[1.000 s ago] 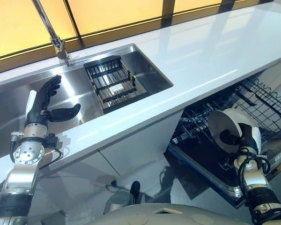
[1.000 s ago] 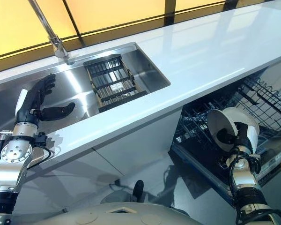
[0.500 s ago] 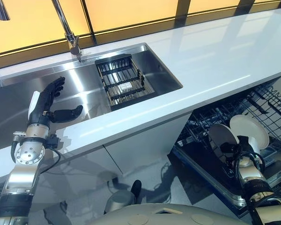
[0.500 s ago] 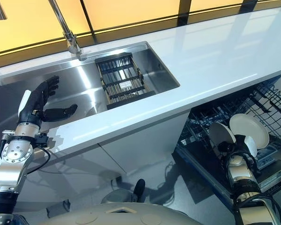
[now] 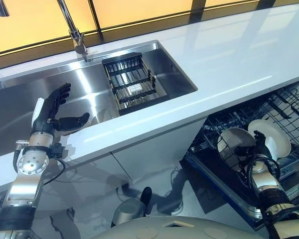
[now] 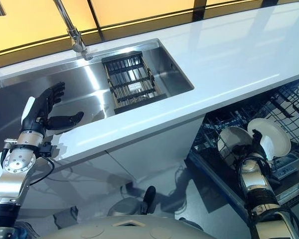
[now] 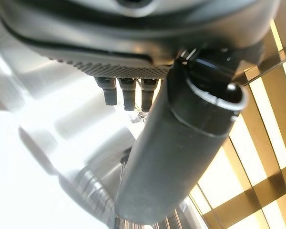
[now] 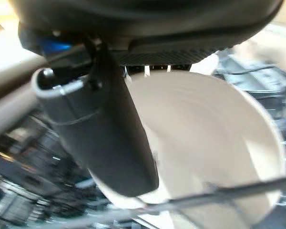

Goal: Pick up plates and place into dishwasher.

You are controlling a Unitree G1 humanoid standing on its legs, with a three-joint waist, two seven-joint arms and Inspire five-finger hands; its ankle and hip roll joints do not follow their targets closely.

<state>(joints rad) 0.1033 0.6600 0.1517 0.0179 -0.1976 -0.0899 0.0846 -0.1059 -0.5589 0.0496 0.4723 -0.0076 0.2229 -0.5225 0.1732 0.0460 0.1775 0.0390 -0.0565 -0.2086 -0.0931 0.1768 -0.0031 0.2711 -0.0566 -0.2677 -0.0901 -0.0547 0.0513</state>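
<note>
Robot's right hand (image 5: 259,149) releases a white plate (image 5: 272,138) inside the open dishwasher rack (image 5: 284,107).
Its thumb is opened away from the plate's face, fingers behind it; a second plate (image 5: 232,143) stands upright just beside that hand. The left hand (image 5: 52,112) hovers above the sink (image 5: 20,99), fingers straight and spread.

This is a kitchen: a long white surface (image 5: 229,55) holds a built-in stainless steel sink (image 5: 50,94) with a tall tap (image 5: 72,27) and a dark drain rack (image 5: 132,84), and below it an open dishwasher (image 5: 239,174) shows wire racks.
</note>
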